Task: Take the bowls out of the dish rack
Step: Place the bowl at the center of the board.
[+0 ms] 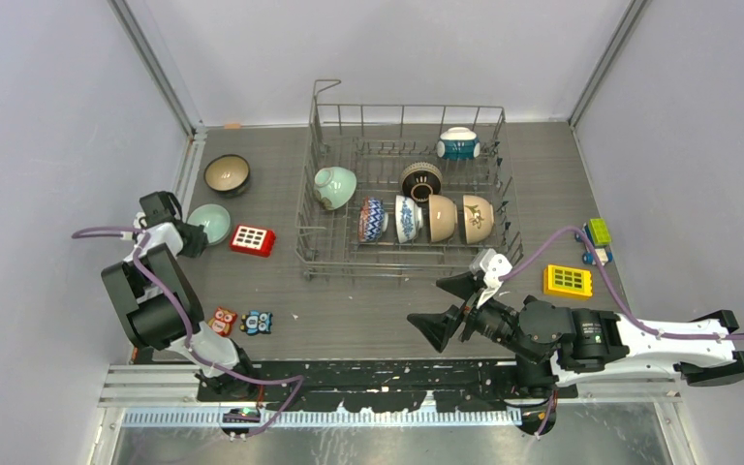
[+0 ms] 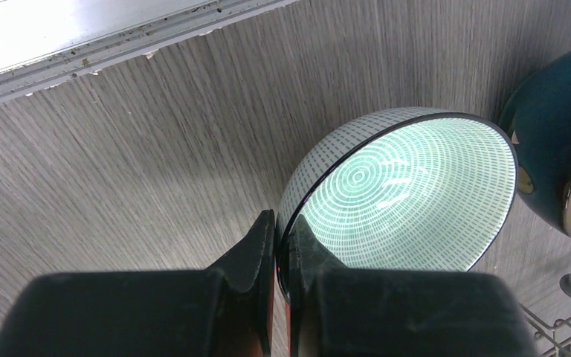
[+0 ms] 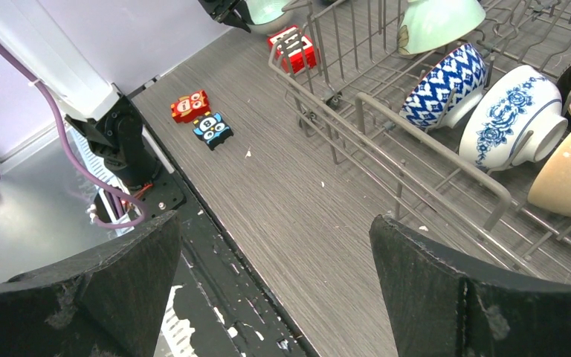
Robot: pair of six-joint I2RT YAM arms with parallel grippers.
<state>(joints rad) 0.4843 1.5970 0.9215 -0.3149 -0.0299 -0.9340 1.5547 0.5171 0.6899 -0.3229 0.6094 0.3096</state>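
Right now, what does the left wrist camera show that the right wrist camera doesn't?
Only the left wrist view: a close-up of the left gripper shut on the rim of the pale green bowl, its dotted inside, and a dark bowl near it.
Only the right wrist view: the open right gripper, blue-and-white bowls in the dish rack, two owl figures, a red block.
Both: the grey table and part of the rack. The right wrist view also catches the left gripper and its bowl, cut off at its top edge.
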